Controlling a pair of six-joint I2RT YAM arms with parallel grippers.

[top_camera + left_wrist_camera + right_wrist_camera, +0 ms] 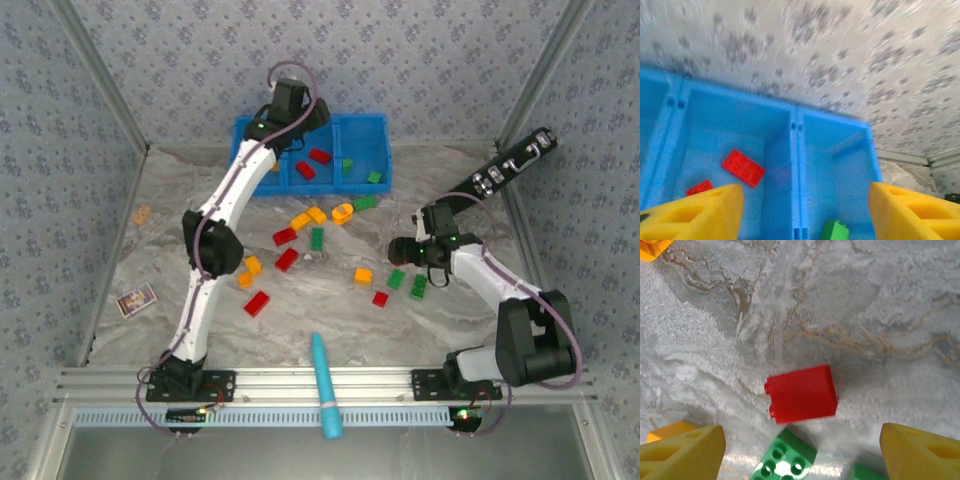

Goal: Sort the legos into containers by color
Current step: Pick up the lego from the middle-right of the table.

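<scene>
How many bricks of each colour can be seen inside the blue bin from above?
Red bricks: 2
Green bricks: 2
Orange bricks: 1
Total seen: 5
The left arm hides much of the left compartment of the blue bin, so more may lie there.

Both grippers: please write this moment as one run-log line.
left gripper: open, over blue bin | right gripper: open, above red brick | held: nothing

The left arm (235, 185) hides the left end of the bin (383, 150).
</scene>
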